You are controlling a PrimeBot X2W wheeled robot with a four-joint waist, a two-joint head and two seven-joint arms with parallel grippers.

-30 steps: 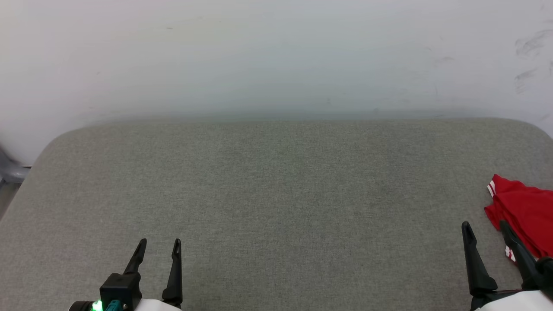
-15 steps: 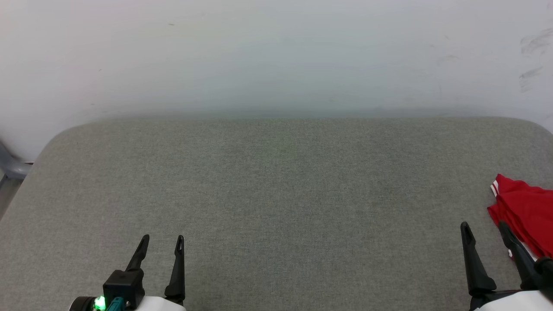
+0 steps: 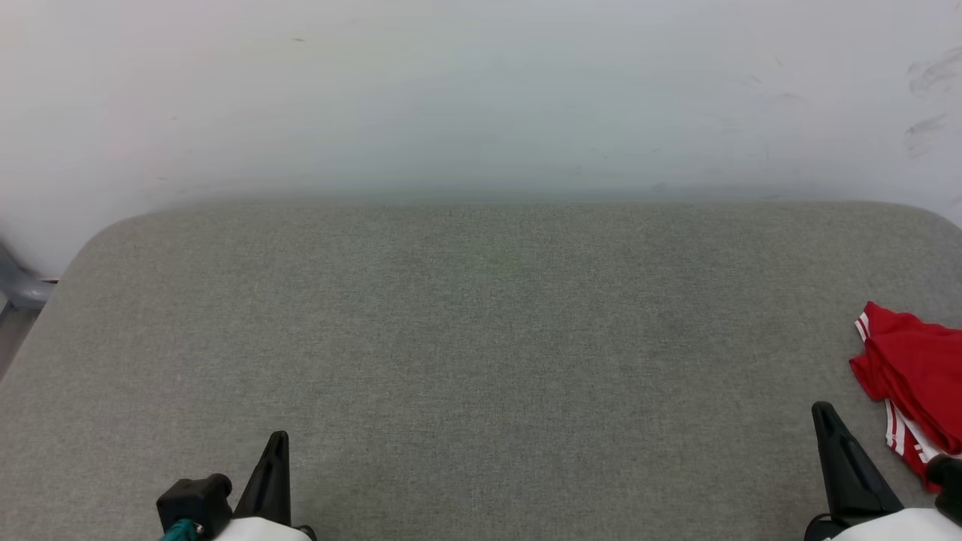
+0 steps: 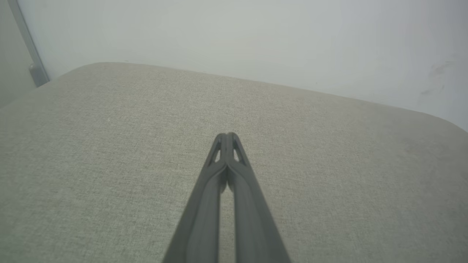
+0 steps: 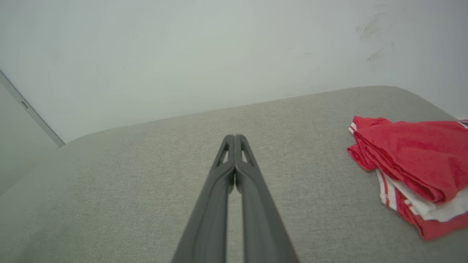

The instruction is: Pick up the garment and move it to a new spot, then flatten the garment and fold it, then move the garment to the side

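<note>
Your left pincer (image 3: 276, 439) sits at the lower left of the head view, low over the grey cloth-covered desk (image 3: 481, 338). Its two dark fingers are pressed together and hold nothing. The left wrist view shows the same: the fingers (image 4: 204, 204) run side by side and meet at the tips above the grey cloth. The pale wall (image 4: 234, 36) stands behind the desk's far edge.

Your right pincer (image 3: 823, 412) is at the lower right of the head view, likewise pressed together and empty. In the right wrist view its tips meet above the cloth and point toward the far edge of the desk.

The shirt (image 3: 913, 361) lies on the desk at the right edge of the head view, folded into a rough, layered bundle and cut off by the frame. It is near your right pincer, on its outer side and a little farther from you. The two are apart, and neither finger touches the cloth. In the right wrist view the shirt (image 5: 406, 160) lies to the right of the fingers. Red folds are on top, with a white layer and red-and-white stripe trim showing along its near edge. You cannot tell its front from its back in this bundle.

Your left pincer is well apart from the shirt, with the broad middle of the desk between them.
</note>
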